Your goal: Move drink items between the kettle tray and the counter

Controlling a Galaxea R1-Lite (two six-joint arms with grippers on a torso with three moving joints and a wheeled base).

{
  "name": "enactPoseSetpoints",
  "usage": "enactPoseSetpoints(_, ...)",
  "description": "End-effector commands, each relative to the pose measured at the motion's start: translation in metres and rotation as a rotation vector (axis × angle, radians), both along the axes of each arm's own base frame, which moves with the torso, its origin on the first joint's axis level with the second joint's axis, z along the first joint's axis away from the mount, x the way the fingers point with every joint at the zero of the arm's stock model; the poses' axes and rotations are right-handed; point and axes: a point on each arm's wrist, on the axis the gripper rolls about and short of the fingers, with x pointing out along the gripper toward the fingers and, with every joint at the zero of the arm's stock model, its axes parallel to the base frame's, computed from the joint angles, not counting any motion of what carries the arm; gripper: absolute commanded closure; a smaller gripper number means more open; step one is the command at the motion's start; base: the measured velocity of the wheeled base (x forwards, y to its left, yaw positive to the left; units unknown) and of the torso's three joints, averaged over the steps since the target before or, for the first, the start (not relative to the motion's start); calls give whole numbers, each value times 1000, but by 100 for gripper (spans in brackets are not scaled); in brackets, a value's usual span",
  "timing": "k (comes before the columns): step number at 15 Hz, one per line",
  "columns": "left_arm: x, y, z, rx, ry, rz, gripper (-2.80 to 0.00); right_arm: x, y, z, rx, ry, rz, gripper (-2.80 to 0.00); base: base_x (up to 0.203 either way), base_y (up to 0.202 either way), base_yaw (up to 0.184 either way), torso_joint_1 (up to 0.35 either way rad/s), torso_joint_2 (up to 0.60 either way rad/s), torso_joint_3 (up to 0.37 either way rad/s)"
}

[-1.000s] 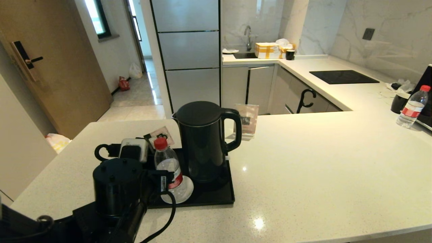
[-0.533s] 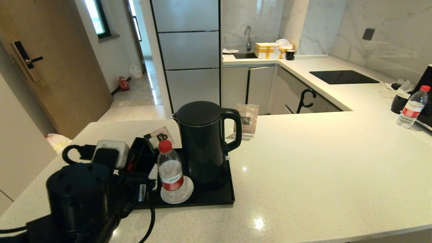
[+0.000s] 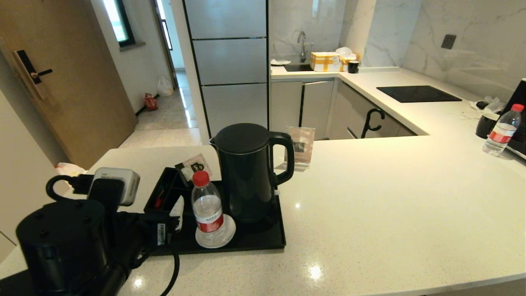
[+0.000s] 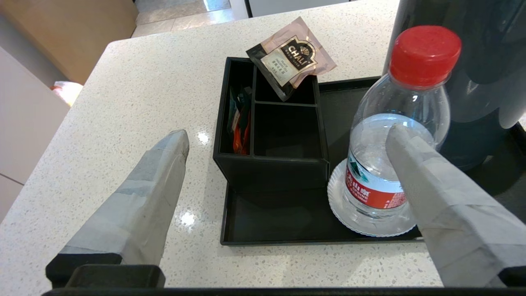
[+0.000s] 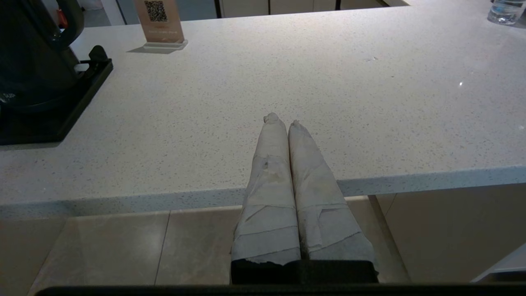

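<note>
The left gripper is held with its wrapped fingers spread wide apart, while the right gripper is kept parked with its fingers pressed together.

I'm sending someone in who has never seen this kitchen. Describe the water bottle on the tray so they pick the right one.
On the pale counter sits a black tray holding a tall black kettle. Just left of the kettle stands a small clear water bottle with a red cap, on a white round disc. A similar bottle stands far right on bare counter, beside a black mug; only this one is on the tray.
</note>
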Motion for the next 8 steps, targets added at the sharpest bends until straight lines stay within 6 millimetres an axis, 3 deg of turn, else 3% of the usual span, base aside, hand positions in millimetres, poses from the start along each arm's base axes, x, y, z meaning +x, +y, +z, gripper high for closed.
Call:
enactPoseSetpoints(1,0,0,1,-3,-5,5,0,0,0,0,0,2,1,0,0,0,0,0,0,0)
enactPoseSetpoints(3,3,7,8,10,3,29,0,0,0,0,-2,2,0,0,0,0,0,0,0,0)
enactPoseSetpoints(5,1,42,43,12,-8,160,0,0,0,0,-2,2,0,0,0,0,0,0,0,0)
enactPoseSetpoints(8,-53,100,102,-13,-94,374,0,0,0,0,-2,2,0,0,0,0,0,0,0,0)
